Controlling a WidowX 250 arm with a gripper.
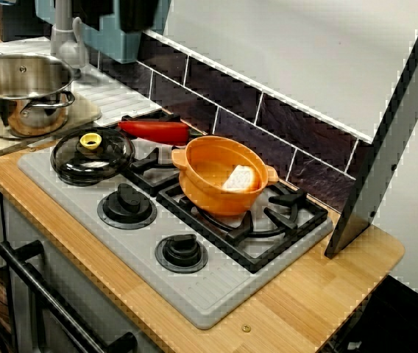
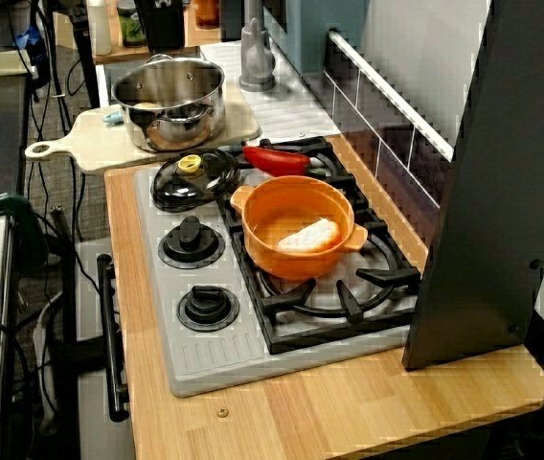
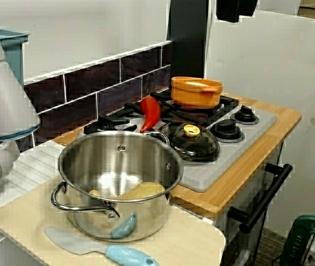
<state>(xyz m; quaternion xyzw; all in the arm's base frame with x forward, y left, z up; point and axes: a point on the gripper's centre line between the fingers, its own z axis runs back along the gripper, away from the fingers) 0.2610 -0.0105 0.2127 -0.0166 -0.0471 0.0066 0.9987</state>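
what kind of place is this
Probably a play kitchen: a hob with knobs, an orange pot on its grate, a steel pot beside it, and a tiled wall behind.

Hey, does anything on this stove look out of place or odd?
Two things stand out. A red pepper lies bare on the back burner grate, in no pot. The glass lid rests on the grey stovetop behind the knobs, covering nothing. Nothing looks spilled or damaged.

Dark pincer point(image 1: 117, 11) cut off by the top edge, jaws unreadable, steel pot point(image 1: 3, 118) clipped at the left edge, red pepper point(image 1: 154, 132) partly hidden behind the orange pot point(image 1: 220, 176), white lump point(image 1: 240, 179) inside unidentifiable
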